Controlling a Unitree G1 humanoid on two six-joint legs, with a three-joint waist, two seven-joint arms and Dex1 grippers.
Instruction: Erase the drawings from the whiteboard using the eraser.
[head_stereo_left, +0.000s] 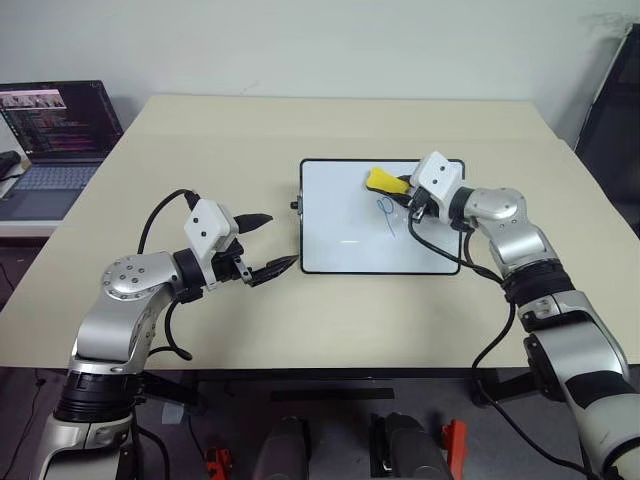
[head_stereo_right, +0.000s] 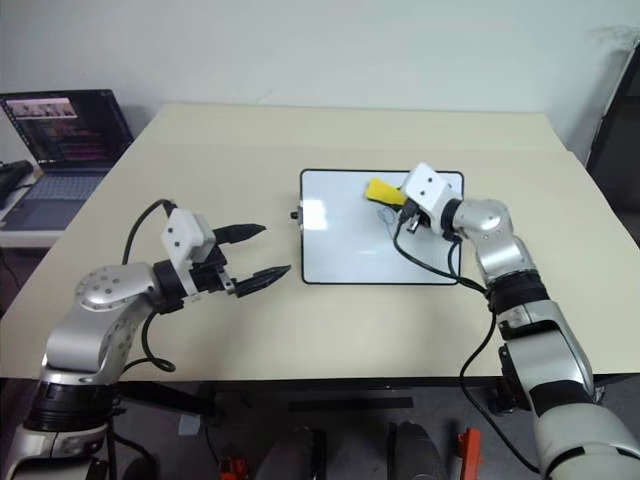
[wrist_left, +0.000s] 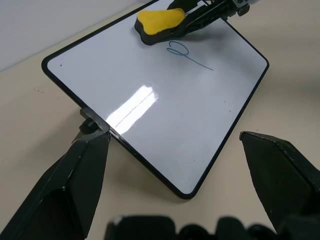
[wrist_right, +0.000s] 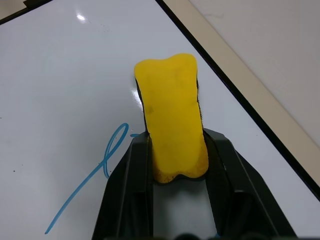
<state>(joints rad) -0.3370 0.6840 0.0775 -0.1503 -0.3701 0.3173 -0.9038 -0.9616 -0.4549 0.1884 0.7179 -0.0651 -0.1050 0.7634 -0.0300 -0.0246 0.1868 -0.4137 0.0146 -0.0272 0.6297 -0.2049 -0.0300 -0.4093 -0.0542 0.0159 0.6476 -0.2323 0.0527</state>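
My right gripper (wrist_right: 175, 155) is clamped on the yellow eraser (wrist_right: 172, 112), which sits over the whiteboard (head_stereo_left: 340, 235) near its far edge, just beside a blue loop drawing (wrist_left: 187, 54). The board lies flat mid-counter (head_stereo_left: 200, 150), bare surface all round. My left gripper (head_stereo_left: 262, 245) hangs with fingers spread, off the board's left edge.

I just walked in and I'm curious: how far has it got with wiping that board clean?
Picking up looks done: the right tool is shut on the yellow eraser, held over the whiteboard. In hand is the wiping itself, with the eraser beside a blue drawing. That loop with its tail is not yet wiped. More blue marks show by and under the right tool. The left tool is open beside the board's short side.
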